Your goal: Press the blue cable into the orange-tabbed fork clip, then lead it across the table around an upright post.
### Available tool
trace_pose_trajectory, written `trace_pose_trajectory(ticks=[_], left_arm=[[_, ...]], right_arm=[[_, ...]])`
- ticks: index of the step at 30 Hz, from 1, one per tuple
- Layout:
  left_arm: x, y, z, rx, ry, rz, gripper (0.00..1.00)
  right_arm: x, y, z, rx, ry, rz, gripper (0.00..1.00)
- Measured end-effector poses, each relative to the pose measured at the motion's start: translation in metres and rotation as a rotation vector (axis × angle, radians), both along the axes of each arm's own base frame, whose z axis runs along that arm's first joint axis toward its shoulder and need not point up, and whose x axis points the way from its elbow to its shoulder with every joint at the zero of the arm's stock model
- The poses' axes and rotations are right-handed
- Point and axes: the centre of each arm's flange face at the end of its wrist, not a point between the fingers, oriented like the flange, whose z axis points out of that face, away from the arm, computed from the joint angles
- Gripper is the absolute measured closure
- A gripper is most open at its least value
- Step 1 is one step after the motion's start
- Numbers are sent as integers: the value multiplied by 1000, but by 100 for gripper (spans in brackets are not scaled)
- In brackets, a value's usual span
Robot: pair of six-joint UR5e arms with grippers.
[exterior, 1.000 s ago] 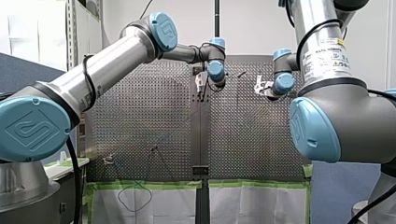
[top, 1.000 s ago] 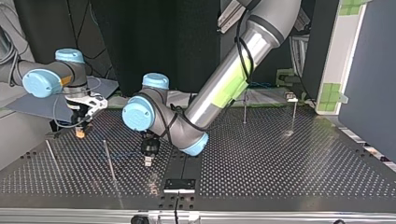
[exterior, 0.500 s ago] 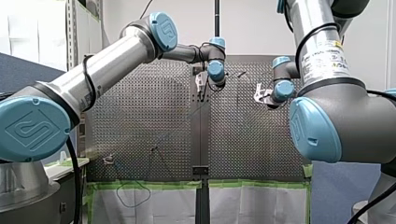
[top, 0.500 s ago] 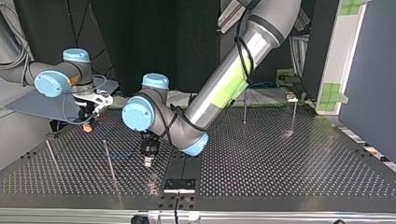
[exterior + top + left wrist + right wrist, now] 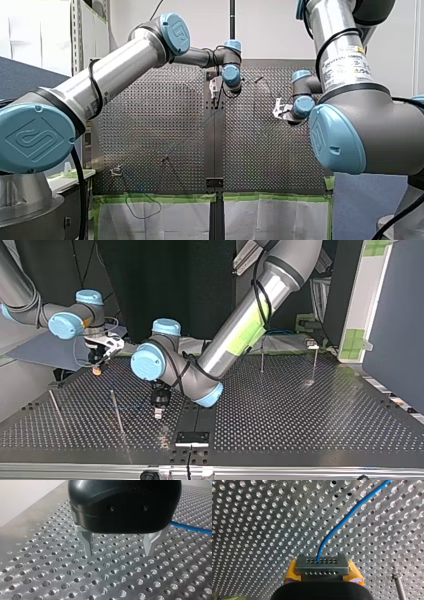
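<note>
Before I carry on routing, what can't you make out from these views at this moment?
Fork clip: not identifiable in any view; the small fixture in the front view is too small to tell.
Blue cable: cut off by the right wrist view's edge ahead of my right gripper; in the left wrist view my left gripper's housing hides part.
Upright post: top view, cable too thin to tell which side it passes.

We're looking in on a robotics lab: my left arm [image 5: 115, 70] and my right arm [image 5: 345, 60], both industrial, are reaching over a perforated metal table [image 5: 150, 125]. Thin upright posts [image 5: 117, 412] are standing in its holes, green tape [image 5: 270, 197] is edging it, and a dark curtain [image 5: 165, 285] is hanging behind.
</note>
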Motion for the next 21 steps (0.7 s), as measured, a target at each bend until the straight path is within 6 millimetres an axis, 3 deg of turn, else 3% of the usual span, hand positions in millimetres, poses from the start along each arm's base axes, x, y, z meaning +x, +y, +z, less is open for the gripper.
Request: trace_pose_trajectory(ticks=[4,14,21], left_arm=[[0,0,3,-3,-3,0,0],[0,0,5,-5,-5,5,0],[0,1,6,-5,-6,8,0]], right_arm=[[-2,-2,-10,2,-1,-8,100],[-7,-6,-64,71,20,-39,100],[-13,-10,-90,87,23,-56,100]])
